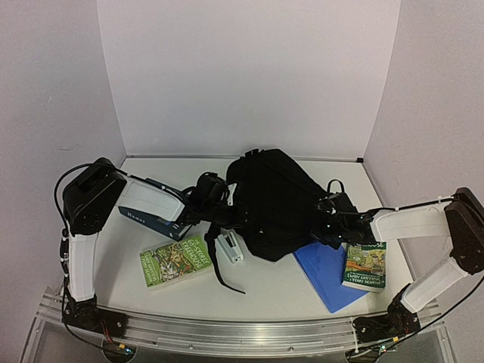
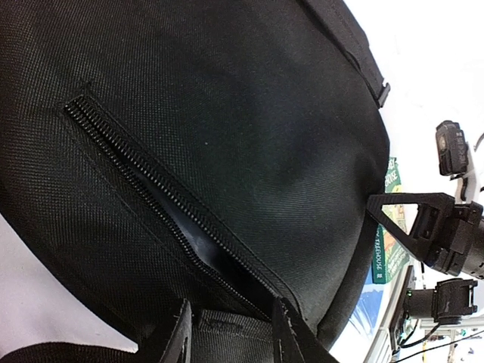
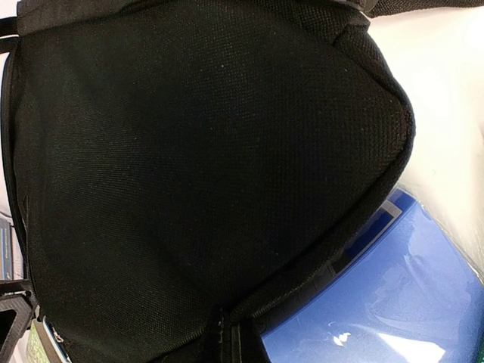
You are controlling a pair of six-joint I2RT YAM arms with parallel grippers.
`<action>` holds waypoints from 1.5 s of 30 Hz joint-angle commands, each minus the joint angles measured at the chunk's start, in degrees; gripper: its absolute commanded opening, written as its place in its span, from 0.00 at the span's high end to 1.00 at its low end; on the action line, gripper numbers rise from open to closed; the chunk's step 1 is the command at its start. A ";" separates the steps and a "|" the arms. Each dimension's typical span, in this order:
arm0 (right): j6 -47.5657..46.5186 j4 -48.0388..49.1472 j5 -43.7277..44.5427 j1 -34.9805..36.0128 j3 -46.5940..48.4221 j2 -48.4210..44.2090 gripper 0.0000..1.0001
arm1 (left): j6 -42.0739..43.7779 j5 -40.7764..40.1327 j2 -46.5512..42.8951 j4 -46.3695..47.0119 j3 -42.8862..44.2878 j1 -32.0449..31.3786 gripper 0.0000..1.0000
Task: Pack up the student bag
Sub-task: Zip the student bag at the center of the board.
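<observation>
The student bag [image 1: 276, 200] sits mid-way across the desk [image 1: 272, 296], toward the far edge. Left jaws are part open over its fabric beside the part-open zip [image 2: 166, 198]; right jaws are pinched fully closed at the bag's edge, just by the blue folder [image 3: 393, 295].

White table [image 1: 287, 291] carries student bag [image 1: 276, 200], books [image 1: 175, 261], blue folder [image 1: 321, 272].

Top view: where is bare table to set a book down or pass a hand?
Bare: near centre, between left green book and blue folder; also the far corners flanking the student bag. Crowded: the bag's flanks, with the dark blue book and right green book.
</observation>
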 commanded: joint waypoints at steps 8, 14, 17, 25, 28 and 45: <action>-0.67 -0.03 -0.58 0.06 0.61 -0.73 1.00 | -0.81 1.26 3.01 -0.33 3.02 -0.28 0.62; -0.66 -0.03 -0.55 0.06 0.40 -1.05 1.00 | -0.04 -1.51 1.99 -1.57 1.87 -0.85 0.61; -0.66 -0.03 -0.57 0.09 0.28 -1.27 1.00 | 0.47 -2.81 2.08 -2.56 2.17 -1.40 0.61; -0.58 -0.03 -0.69 0.10 0.19 -1.78 1.00 | 0.51 0.29 3.83 -3.44 4.66 -4.17 0.63; -0.57 -0.03 -0.61 0.06 0.12 -2.11 1.00 | -0.61 0.41 2.73 -2.27 2.69 -4.42 0.66; -0.57 -0.03 -0.56 0.09 -0.18 -2.59 1.00 | -4.31 1.83 -0.67 1.89 -2.24 -4.46 0.97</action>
